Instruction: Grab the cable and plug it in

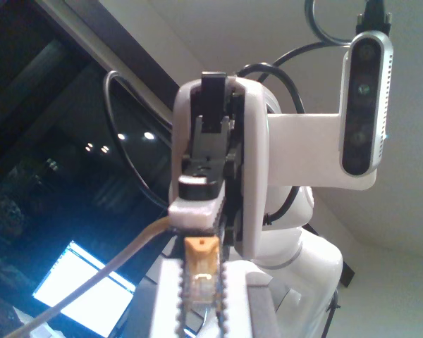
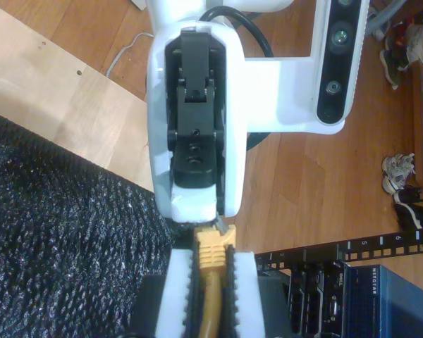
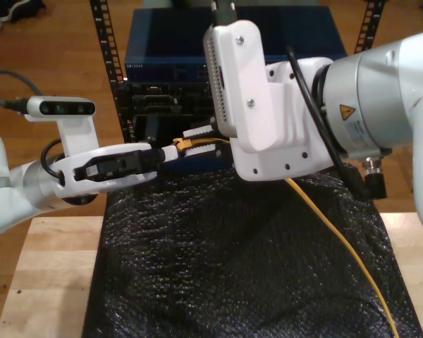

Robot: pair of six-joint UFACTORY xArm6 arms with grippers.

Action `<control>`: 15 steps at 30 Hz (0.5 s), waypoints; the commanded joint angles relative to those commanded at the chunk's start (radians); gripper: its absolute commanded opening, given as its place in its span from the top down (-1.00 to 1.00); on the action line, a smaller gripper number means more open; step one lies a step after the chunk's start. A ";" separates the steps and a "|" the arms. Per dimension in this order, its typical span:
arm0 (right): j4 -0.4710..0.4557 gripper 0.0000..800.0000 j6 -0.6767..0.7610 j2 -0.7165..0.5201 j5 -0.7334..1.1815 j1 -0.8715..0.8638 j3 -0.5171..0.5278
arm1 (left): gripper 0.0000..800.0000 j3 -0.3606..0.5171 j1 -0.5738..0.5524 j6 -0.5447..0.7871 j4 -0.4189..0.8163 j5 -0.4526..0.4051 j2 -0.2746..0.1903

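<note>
My first hand (image 1: 201,296) and my second hand (image 2: 211,282) both grip the cable (image 3: 338,236)

Black mat (image 3: 233,267), blue switch (image 3: 240,42).

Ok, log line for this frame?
my first gripper: shut on cable plug end | my second gripper: shut on cable at boot | plug: not inserted, before rack

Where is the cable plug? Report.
In the exterior view the cable plug sits near centre, above the black mat's far edge, in front of the equipment rack.
</note>
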 joint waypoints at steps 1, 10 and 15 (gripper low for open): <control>0.002 0.73 0.000 0.000 0.000 0.000 0.000 | 0.97 0.000 0.000 -0.006 0.000 0.000 0.002; 0.008 0.70 0.000 0.000 0.002 0.000 0.000 | 0.95 0.000 0.000 -0.031 0.000 -0.002 0.002; 0.008 0.65 -0.002 0.000 0.002 0.002 0.000 | 0.95 0.000 -0.002 -0.031 0.000 -0.002 0.002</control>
